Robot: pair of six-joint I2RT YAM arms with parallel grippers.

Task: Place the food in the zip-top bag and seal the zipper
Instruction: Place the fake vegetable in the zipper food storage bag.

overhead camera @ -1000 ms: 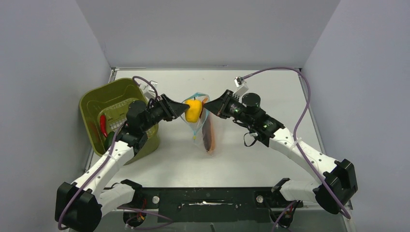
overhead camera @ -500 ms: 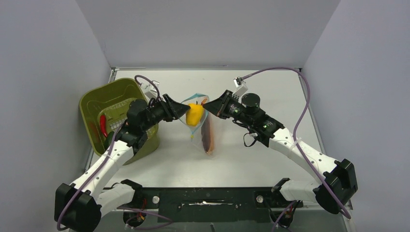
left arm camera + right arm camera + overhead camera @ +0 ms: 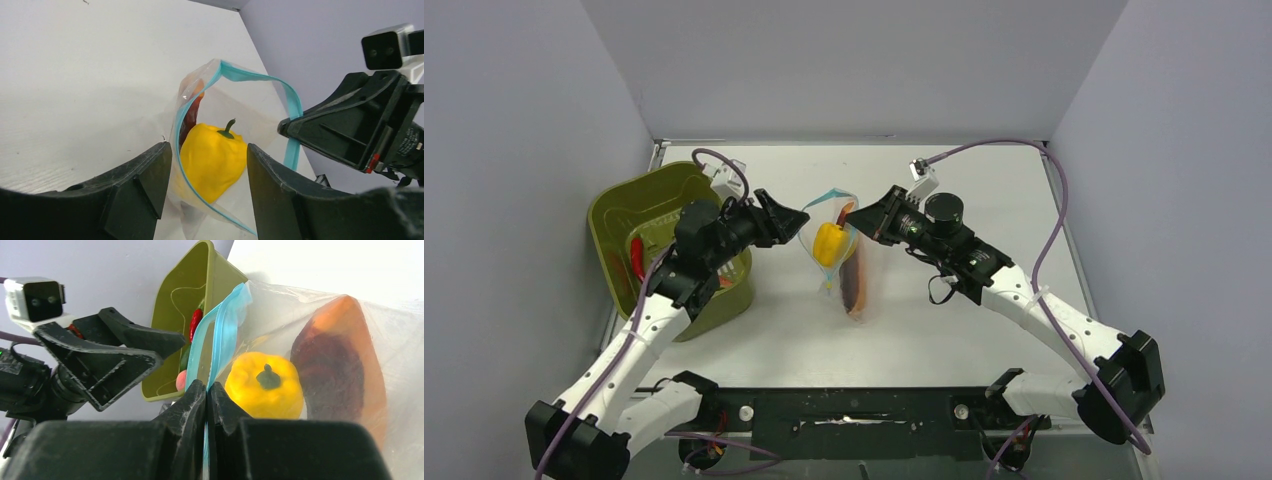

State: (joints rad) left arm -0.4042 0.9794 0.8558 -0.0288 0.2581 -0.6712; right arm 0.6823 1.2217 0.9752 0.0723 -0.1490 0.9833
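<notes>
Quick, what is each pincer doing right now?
Left pincer: open, holding nothing.
Right pincer: shut on the zipper of the bag.

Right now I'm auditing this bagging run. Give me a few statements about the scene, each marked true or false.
1. The yellow pepper lies inside the zip-top bag. True.
2. The right gripper is open and clear of the bag. False: it is shut on the bag's light-blue zipper.
3. The left gripper holds the yellow pepper. False: its fingers are open and hold nothing.
4. A red chili lies in the olive-green bin. True.
5. The zipper is sealed. False: the bag's mouth gapes open.
</notes>
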